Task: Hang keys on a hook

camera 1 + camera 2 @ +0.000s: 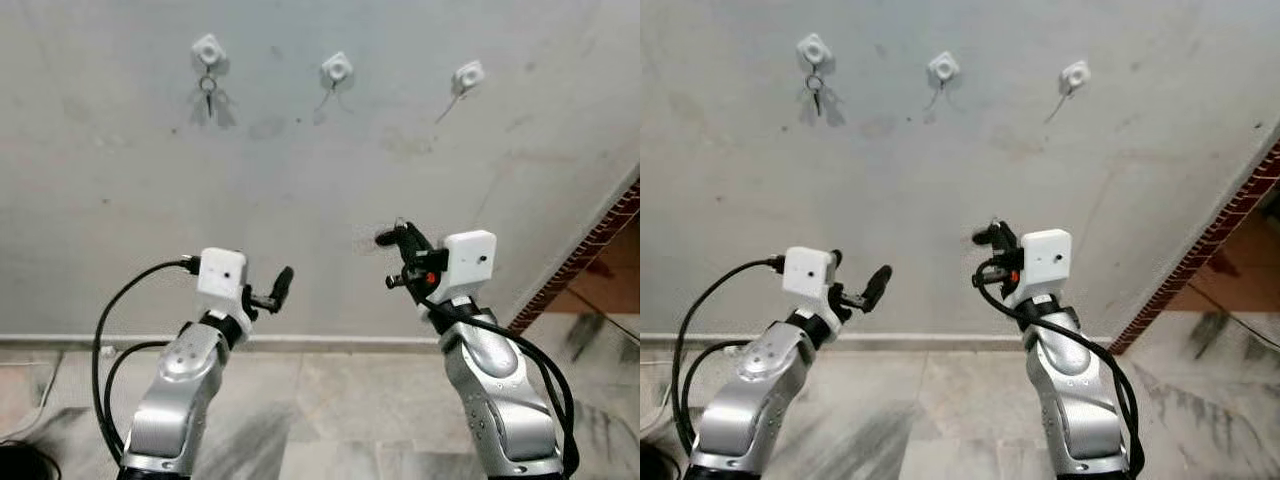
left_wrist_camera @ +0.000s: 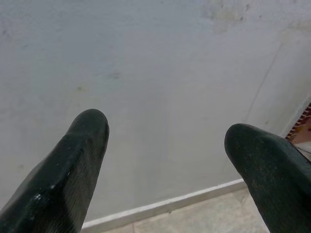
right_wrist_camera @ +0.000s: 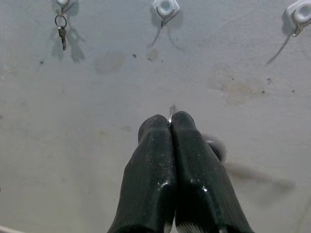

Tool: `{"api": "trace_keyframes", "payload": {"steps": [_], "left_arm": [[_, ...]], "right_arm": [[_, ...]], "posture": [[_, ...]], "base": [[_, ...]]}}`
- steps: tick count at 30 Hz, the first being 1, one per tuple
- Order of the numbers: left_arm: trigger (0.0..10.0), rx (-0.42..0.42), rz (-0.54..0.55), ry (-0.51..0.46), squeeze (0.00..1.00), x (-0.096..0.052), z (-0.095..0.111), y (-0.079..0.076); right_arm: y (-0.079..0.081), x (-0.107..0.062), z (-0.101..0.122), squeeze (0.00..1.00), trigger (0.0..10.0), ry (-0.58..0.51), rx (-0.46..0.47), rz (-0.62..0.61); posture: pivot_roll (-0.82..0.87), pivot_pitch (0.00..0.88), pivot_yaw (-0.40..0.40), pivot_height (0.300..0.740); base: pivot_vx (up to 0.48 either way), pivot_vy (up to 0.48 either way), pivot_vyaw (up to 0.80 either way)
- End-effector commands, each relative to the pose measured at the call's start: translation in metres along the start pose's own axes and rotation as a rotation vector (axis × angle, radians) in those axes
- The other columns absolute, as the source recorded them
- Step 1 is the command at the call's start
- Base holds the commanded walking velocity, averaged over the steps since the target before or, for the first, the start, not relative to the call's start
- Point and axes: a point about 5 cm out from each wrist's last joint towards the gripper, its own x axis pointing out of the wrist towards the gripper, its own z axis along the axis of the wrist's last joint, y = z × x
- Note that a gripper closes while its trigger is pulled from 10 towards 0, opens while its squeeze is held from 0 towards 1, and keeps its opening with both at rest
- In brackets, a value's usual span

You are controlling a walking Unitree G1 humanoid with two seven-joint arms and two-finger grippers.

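- Wall [image 1: 300,180]: one, grey plaster, with a strip of tiled floor [image 1: 330,400] at its foot and a brick edge [image 1: 590,250] on the robot's right.
- Arms: two, both raised toward the wall, well below the hooks.
- Right gripper [image 3: 170,121]: jaws pressed together on a thin sliver of metal sticking out at the tips, probably the keys to hang; too small to confirm.
- Left gripper [image 2: 165,145]: jaws spread wide, nothing between them, pointing at bare wall.
- Hooks: three white ones in a row – left hook [image 1: 208,50], middle hook [image 1: 336,69], right hook [image 1: 467,76].
- Hung keys [image 1: 208,90]: one ring with a key, on the left hook. Middle and right hooks are free.
- Progress: grasp looks done; lifting up to a free hook and slipping the ring on is left. Middle hook sits closest above the right gripper.
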Motion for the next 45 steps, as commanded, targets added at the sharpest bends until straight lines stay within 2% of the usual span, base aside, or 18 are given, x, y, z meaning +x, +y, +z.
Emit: {"api": "trace_keyframes", "payload": {"steps": [1, 45], "left_arm": [[10.0, 0.011, -0.008, -0.028, 0.0, 0.0015, 0.0067, -0.0026], [10.0, -0.003, -0.025, -0.025, 0.0, 0.0013, 0.0039, -0.0057]], "right_arm": [[-0.0027, -0.0002, 0.0036, 0.0, 10.0, -0.01, -0.008, -0.007], [0.0013, 0.0019, 0.0035, 0.0, 10.0, -0.01, -0.023, 0.028]], "posture": [[0.14, 0.0, -0.085, 0.74], [0.14, 0.0, -0.09, 0.74]], "base": [[0.0, 0.0, 0.0], [0.358, 0.0, 0.0]]}}
